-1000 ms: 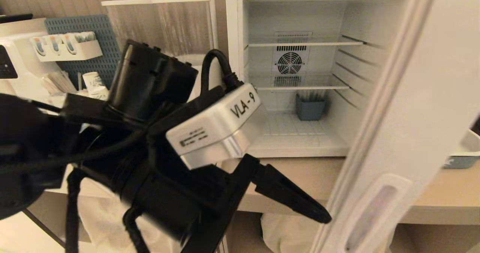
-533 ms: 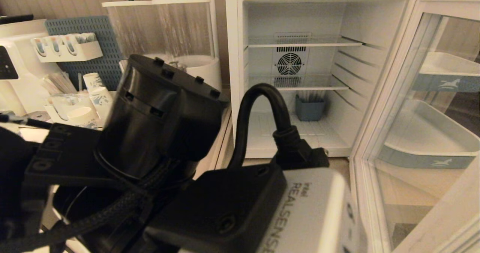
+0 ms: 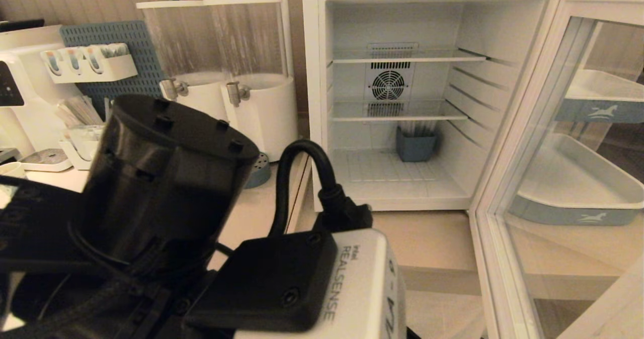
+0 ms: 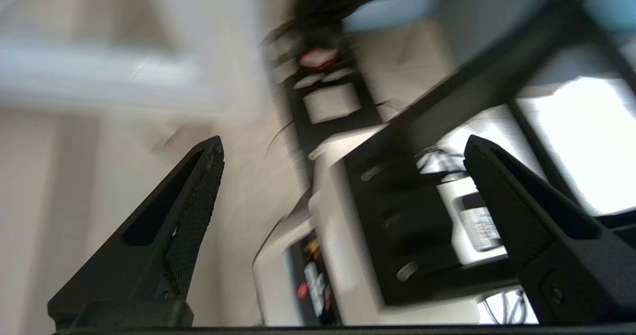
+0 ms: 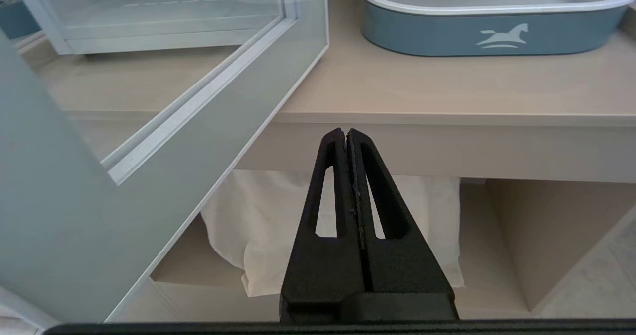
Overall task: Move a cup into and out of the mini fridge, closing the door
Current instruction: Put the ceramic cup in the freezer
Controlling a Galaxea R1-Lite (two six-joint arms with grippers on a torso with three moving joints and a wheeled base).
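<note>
On the counter left of the open mini fridge (image 3: 392,97), we should bring our wide-spread left gripper (image 4: 343,151) squarely around the cup (image 3: 11,169), the pressed-together right gripper (image 5: 346,135) parked.

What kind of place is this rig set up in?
Likely a drinks counter or café-style pantry mock-up: two clear dispensers with taps, a mini fridge with its glass door open on a wooden counter, and a pegboard with a small rack.
</note>
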